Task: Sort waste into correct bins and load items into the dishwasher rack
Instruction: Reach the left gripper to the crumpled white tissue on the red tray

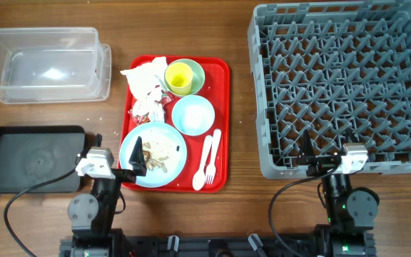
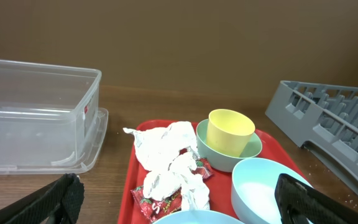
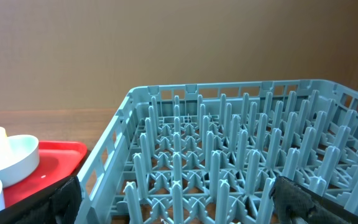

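A light blue plate (image 1: pixel 164 170) with beige food scraps (image 1: pixel 159 151) lies at the front of a red serving tray (image 1: pixel 222 107). Behind it are a light blue bowl (image 1: pixel 193 114), a yellow cup (image 1: pixel 179 76) inside a pale green bowl (image 1: pixel 197 71), white napkins (image 1: pixel 145 78) and a red-and-white wrapper (image 1: pixel 147 108). A white fork and spoon (image 1: pixel 207 160) lie at the tray's right. My left gripper (image 1: pixel 118 151) is open and empty, one finger over the plate's left edge. My right gripper (image 1: pixel 330 153) is open and empty at the front edge of the grey rack (image 1: pixel 344 86).
The clear tub (image 1: pixel 45 63) stands at the back left. The black tray (image 1: pixel 31 158) lies at the front left, beside my left gripper. In the left wrist view the napkins (image 2: pixel 166 146) and wrapper (image 2: pixel 151 204) lie just ahead of the open left gripper (image 2: pixel 179 211).
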`<state>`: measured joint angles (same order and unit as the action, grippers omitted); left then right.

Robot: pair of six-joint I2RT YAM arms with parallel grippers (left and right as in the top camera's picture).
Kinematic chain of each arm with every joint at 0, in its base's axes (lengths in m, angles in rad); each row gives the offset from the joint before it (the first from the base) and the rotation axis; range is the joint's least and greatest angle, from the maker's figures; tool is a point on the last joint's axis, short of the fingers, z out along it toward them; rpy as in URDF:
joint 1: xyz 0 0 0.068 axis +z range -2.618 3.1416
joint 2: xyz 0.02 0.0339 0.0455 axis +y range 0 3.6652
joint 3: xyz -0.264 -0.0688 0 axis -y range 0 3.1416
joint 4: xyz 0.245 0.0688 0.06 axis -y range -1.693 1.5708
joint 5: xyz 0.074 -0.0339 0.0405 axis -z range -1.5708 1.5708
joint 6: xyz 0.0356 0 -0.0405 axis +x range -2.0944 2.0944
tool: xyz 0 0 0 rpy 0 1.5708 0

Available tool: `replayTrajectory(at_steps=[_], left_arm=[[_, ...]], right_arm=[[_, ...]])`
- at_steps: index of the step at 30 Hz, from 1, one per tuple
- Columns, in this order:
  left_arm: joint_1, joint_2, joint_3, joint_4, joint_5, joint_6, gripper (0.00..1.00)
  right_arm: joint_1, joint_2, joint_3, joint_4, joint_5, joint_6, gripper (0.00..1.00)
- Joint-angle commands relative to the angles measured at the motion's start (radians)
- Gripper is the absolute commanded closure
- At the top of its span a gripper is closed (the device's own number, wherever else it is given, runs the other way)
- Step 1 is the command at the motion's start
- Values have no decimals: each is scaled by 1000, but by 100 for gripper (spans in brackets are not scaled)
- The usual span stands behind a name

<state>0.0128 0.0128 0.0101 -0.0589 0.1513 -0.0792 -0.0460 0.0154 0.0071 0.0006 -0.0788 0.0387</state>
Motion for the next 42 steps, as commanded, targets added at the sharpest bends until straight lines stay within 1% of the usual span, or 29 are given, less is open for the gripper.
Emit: replayTrajectory(at_steps=[1, 28, 29, 30, 31, 32, 33, 35, 36, 38, 39, 41, 42], left_arm=[[-5, -6, -5, -5, -3, 19, 0], [-5, -6, -5, -5, -3, 19, 0], [-6, -6, -5, 2, 13, 14, 0], [-6, -6, -5, 13, 66, 1, 0], [-6, -6, -5, 18, 121, -29, 0], [-6, -6, -5, 19, 218, -88, 0], [-6, -6, -5, 18, 340, -167, 0], [-6, -6, -5, 31, 616, -375, 0], [-6, -6, -5, 45, 677, -431, 0], [-6, -6, -5, 56, 740, -510, 0], [-5, -6, -5, 71, 741, -546, 0], [-5, -6, -5, 147, 742, -616, 0], [-5, -6, -5, 223, 743, -668, 0]], right_arm=[[-5, -5, -2, 4, -9, -11, 0], [-5, -5, -2, 4, -9, -11, 0], [-5, -5, -2, 4, -9, -11, 0], [-5, -5, -2, 4, -9, -11, 0], [-5, -5, -2, 4, -9, -11, 0], [-5, -5, -2, 4, -9, -11, 0], [-5, -5, -2, 4, -9, -11, 0], [-5, -5, -2, 4, -9, -11, 0], [-5, -5, -2, 4, -9, -11, 0], [-5, -5, -2, 4, -9, -11, 0], [-5, -5, -2, 4, -9, -11, 0], [-5, -5, -2, 4, -9, -11, 0], [-5, -5, -2, 4, -9, -11, 0]])
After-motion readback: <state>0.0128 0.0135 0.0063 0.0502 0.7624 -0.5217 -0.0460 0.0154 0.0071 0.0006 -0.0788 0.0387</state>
